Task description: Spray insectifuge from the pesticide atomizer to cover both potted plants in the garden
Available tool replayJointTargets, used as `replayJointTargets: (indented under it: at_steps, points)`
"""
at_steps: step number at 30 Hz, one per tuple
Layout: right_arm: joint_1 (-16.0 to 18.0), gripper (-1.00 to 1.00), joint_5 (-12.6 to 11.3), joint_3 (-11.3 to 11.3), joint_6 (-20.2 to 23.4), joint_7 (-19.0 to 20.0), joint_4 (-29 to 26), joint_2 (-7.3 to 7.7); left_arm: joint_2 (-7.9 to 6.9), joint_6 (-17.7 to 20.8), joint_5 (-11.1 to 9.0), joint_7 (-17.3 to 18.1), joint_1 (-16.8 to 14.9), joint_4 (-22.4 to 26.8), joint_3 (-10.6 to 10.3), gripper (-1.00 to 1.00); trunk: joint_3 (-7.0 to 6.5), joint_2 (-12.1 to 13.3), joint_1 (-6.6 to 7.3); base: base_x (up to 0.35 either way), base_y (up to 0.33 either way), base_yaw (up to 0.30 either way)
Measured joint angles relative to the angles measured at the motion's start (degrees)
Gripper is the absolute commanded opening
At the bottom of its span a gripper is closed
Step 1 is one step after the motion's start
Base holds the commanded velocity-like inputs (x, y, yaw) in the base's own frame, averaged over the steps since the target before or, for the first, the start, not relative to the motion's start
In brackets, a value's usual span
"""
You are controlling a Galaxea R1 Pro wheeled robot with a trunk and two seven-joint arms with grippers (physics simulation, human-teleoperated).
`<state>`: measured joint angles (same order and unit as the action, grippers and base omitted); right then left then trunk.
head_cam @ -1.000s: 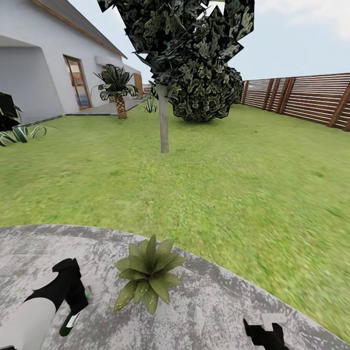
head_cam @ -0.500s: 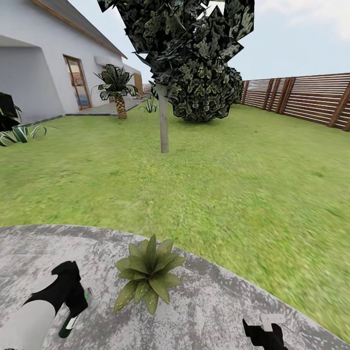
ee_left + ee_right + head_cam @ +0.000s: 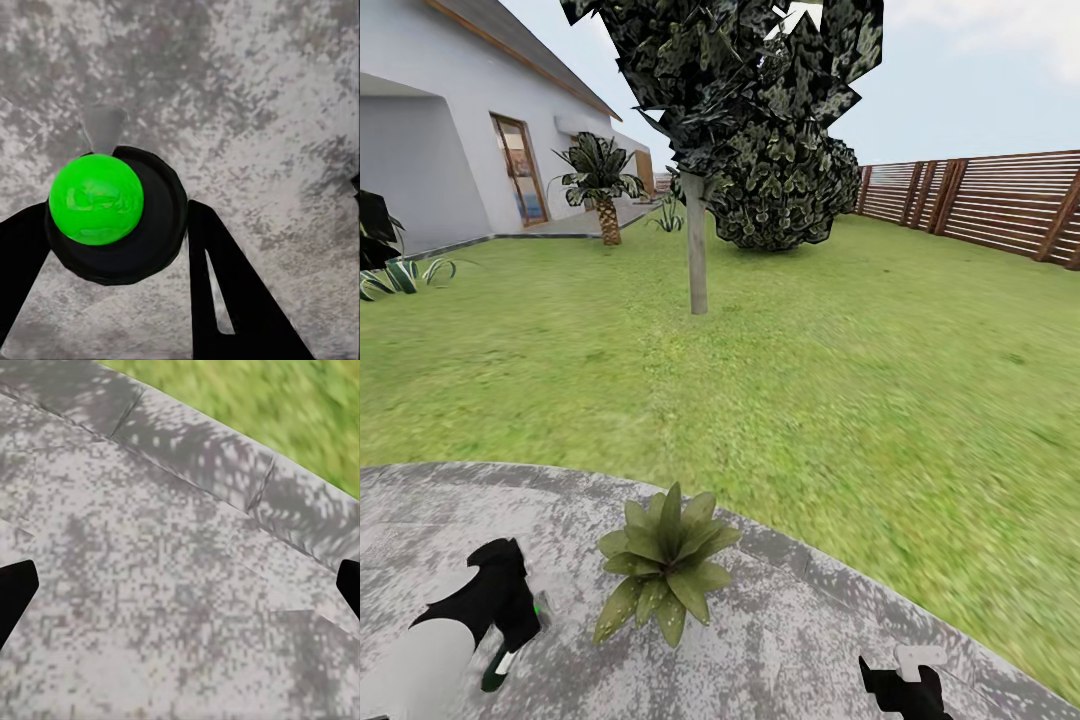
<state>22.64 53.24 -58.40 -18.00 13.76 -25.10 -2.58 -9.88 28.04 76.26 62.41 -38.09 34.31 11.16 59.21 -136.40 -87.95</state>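
Slightly lower now at the frame's lower left, the left gripper (image 3: 510,625) has its fingers clamped around the bottle (image 3: 500,665), just beside the plant (image 3: 665,570). Aim its nozzle squarely over the leaves. Right gripper (image 3: 905,685) spread open, empty.

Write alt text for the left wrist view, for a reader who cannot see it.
Seen end-on, the pesticide atomizer is a round dark bottle with a bright green circle at its centre, sitting between the left gripper's two black fingers. Behind it lies mottled grey stone paving.
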Motion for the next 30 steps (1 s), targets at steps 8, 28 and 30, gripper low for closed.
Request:
replayJointTargets:
  at_steps: [8, 28, 30]
  points:
    - [-0.02, 1.00, -0.05, 0.00, 0.01, 0.00, -0.08, 0.00, -1.14, 0.24, -2.71, -0.89, -0.01, 0.13, 0.47, -1.00, 0.00, 0.00, 0.00, 0.000, 0.000, 0.000]
    - [-0.02, 1.00, 0.00, 0.08, 0.02, 0.01, -0.21, -0.10, 1.93, 4.85, -7.97, 1.74, -0.19, 0.76, -0.38, -1.00, 0.00, 0.00, 0.00, 0.030, -0.110, 0.134]
    - [0.01, 1.00, 0.00, 0.08, 0.02, 0.02, -0.15, -0.10, 1.86, 4.93, -7.94, 1.72, -0.19, 0.77, -0.34, -1.00, 0.00, 0.00, -0.01, -0.076, -0.273, 0.274]
